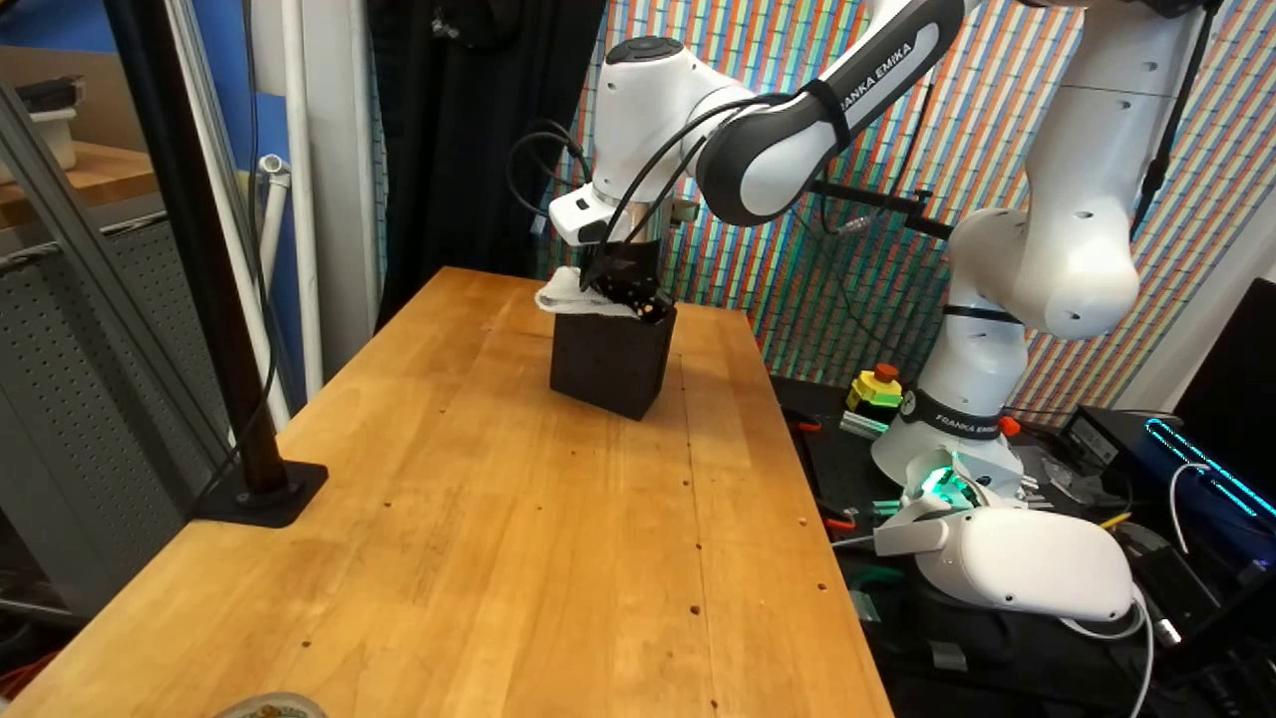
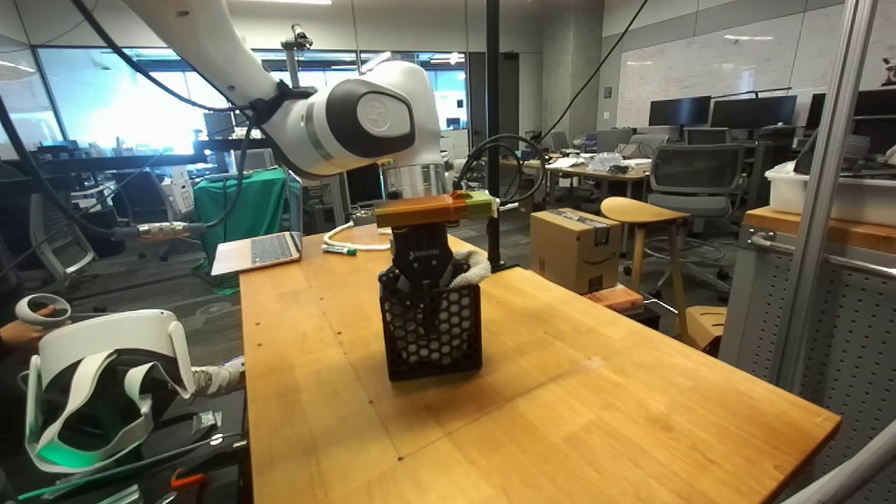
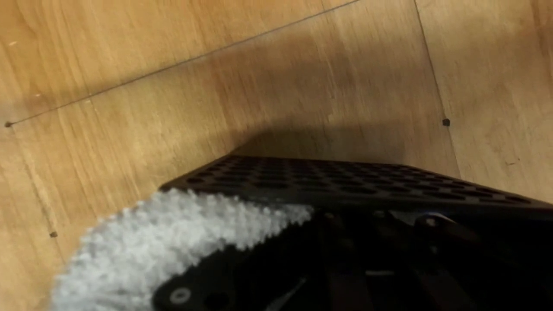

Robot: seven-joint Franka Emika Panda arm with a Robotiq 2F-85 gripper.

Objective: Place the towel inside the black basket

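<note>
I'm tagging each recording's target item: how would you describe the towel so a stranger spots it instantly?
Start at the wooden table, then find the black basket standing on it, with a honeycomb-holed side. The towel bulges past the basket's rim. Its pale, nubby, soft-looking cloth sets it apart from the basket's stiff dark walls.

A robotics lab in office-like surroundings: a whiteboard (image 2: 707,66), monitors (image 2: 679,110) and a desk chair (image 2: 689,168) at upper right in an exterior view; a robot arm (image 1: 1062,269) at upper right, a VR headset (image 1: 1042,563) at lower right in an exterior view.
</note>
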